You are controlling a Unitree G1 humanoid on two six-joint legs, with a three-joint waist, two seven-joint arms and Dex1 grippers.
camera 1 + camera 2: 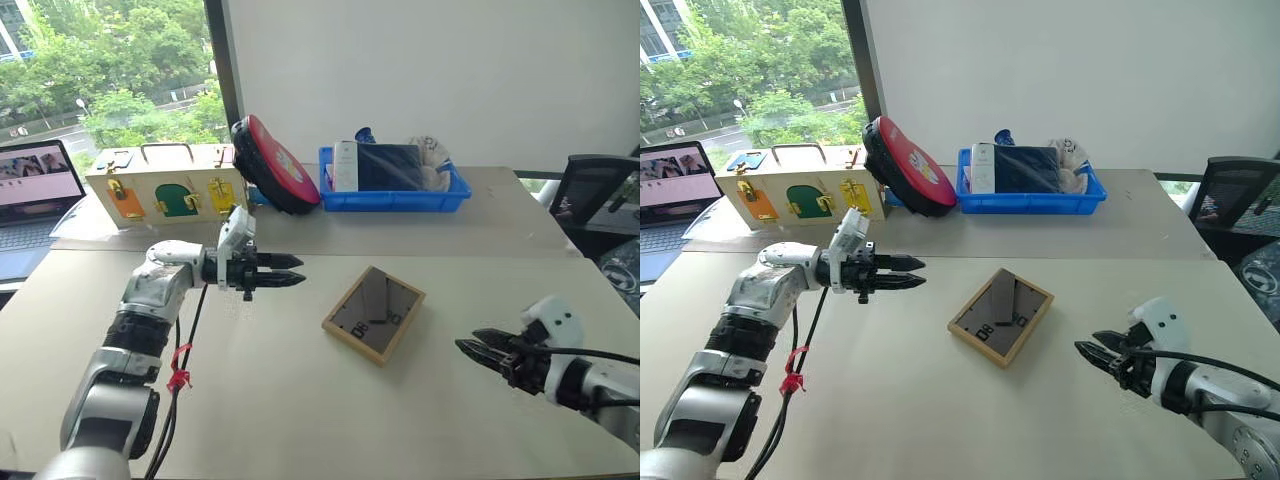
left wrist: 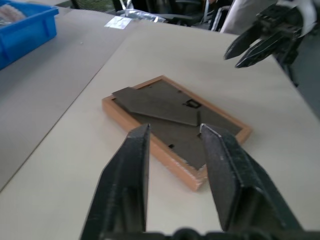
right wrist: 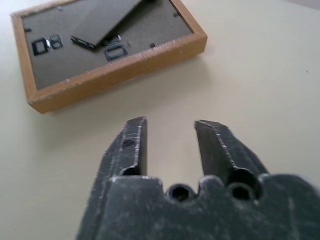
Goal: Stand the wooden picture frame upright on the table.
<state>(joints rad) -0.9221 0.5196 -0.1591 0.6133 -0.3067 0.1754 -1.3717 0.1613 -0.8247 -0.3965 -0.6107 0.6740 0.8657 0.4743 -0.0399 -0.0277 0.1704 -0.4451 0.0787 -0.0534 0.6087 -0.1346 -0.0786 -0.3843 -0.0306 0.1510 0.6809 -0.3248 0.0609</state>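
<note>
1. A beige table point(image 1: 300, 400) with a seam running across it is being shown in front of a white wall, with a window onto green trees at the far left corner.
2. The wooden picture frame point(image 1: 373, 314) is being shown lying flat on the table, back side up, on the near side of the seam and roughly at the middle of the tabletop.
3. Its dark grey back panel is being displayed with the fold-out stand lying folded down on it and small black marks near one corner.
4. The left gripper point(image 1: 294, 271) is being held above the table to the left of the frame, apart from it, with its black fingers pointed toward the frame.
5. Its fingers are being kept slightly apart with a narrow gap, and nothing is being held between them.
6. The right gripper point(image 1: 470, 344) is being held low over the table to the right of the frame and nearer the robot, not touching it.
7. Its two fingers are also being kept narrowly parted around empty space.
8. Beyond the frame, across the seam, a blue bin point(image 1: 392, 190) is being shown holding a dark flat item and a white one.
9. Left of the bin, a red and black round pad point(image 1: 273, 165) is being leaned beside a cream wooden box point(image 1: 165, 185) with coloured doors.
10. A laptop point(image 1: 32, 190) is being shown open at the far left edge.
</note>
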